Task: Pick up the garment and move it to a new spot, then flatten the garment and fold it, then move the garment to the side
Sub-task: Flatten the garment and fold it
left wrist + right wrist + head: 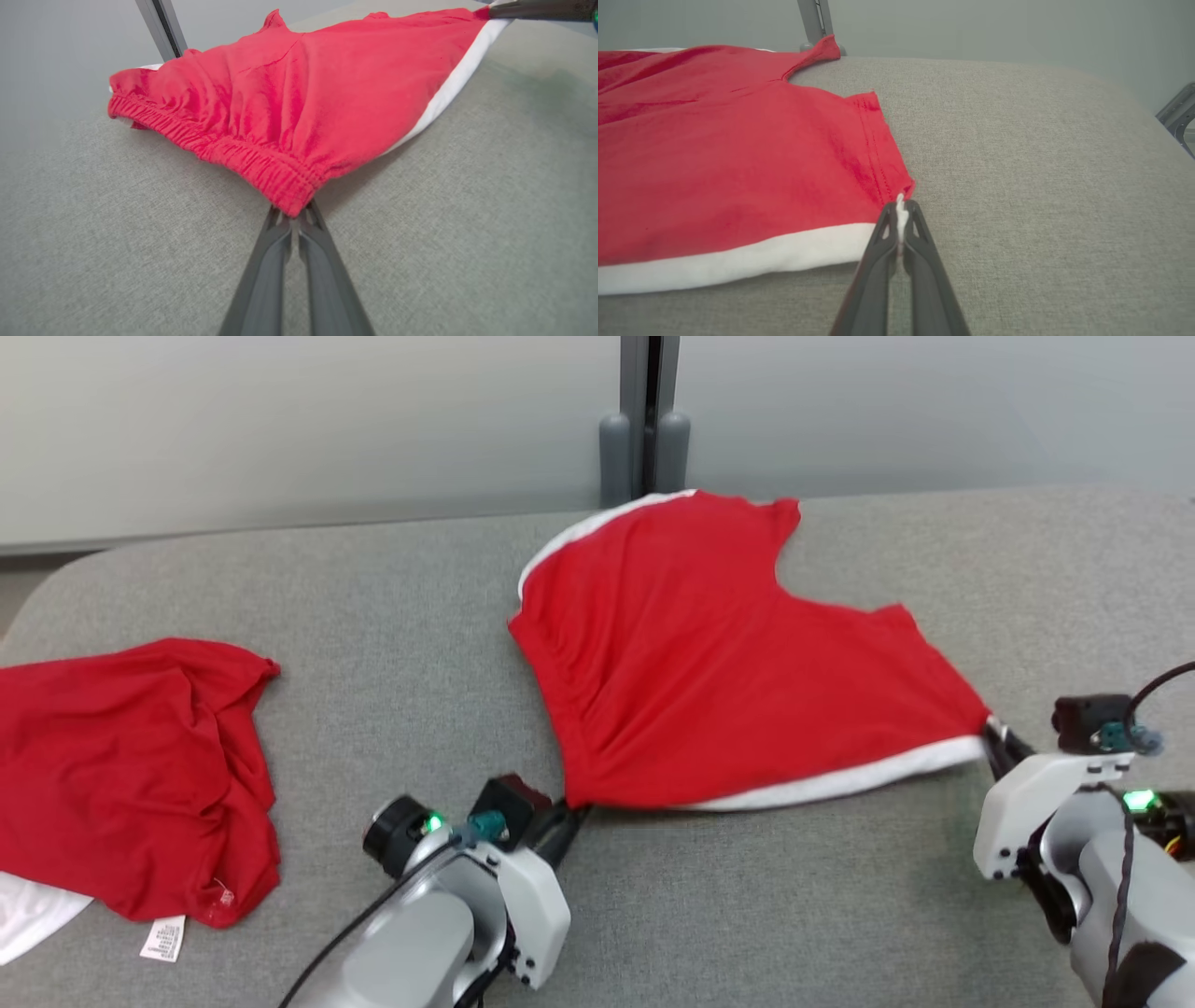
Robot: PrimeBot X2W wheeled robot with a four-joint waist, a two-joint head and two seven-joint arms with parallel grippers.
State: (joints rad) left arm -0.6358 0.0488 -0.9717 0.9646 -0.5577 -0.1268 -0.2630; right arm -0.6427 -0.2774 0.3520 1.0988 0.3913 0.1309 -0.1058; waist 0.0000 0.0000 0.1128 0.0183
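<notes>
i am holding the shorts [728, 663] spread on the table [373, 597], centre-right. left gripper [571, 812] is clamping the waistband [261, 163] corner; right gripper [991, 734] is clamping the hem [878, 149] corner by the white stripe [738, 261].

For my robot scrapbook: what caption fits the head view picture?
Left gripper and right gripper pinch two corners of the red shorts on the grey table, near a crumpled red garment.

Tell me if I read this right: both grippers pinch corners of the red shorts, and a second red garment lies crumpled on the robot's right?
One slip: the second red garment lies on the robot's left, as the head view shows. The left gripper and right gripper do each pinch a corner of the red shorts.
</notes>
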